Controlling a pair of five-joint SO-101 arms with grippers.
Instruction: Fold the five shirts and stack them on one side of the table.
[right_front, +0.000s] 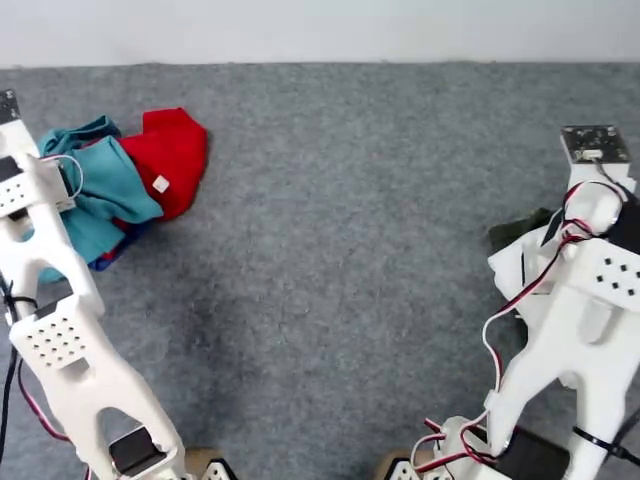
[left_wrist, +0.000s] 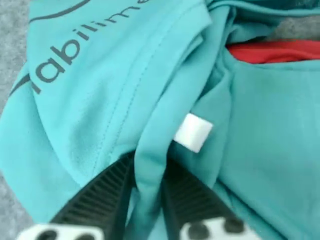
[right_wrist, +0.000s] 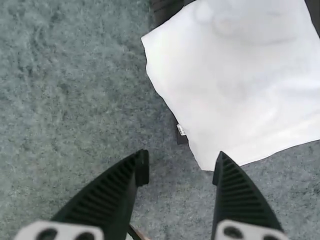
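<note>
1. Pose, left side: the white left arm (right_front: 52, 300) runs along the left edge of the grey felt-like table surface (right_front: 350, 260). Its wrist sits over a heap of garments at the far left corner.
2. Jaw state, left side: the left gripper (left_wrist: 148, 167) has its black ribbed jaws clamped on a narrow fold of the teal knit shirt (left_wrist: 100, 100). The fold runs out between the two jaws.
3. Held item: the teal knit shirt lies crumpled, with dark lettering on one panel. A small white label (left_wrist: 193, 132) sits just past the jaw tips.
4. Adjacent items: the red crumpled shirt (right_front: 175, 150) touches the teal knit shirt on the side toward the table centre and is partly overlapped by it. An edge of a dark blue garment (right_front: 112, 257) shows beneath the heap.
5. Pose, right side: the white right arm (right_front: 570, 330) stands at the right edge of the table, with its wrist aimed down at the surface.
6. Jaw state, right side: the right gripper (right_wrist: 182, 157) has its jaws apart and holds nothing. Bare table surface lies between them.
7. Nearby item: the white folded shirt (right_wrist: 240, 80) lies flat just past the jaw tips, with its nearest corner close to one jaw. A dark green garment (right_front: 520, 230) lies beneath it, with one edge showing.
8. Layout: the white folded shirt and the heap at the left corner lie well apart, on opposite sides of the table.
</note>
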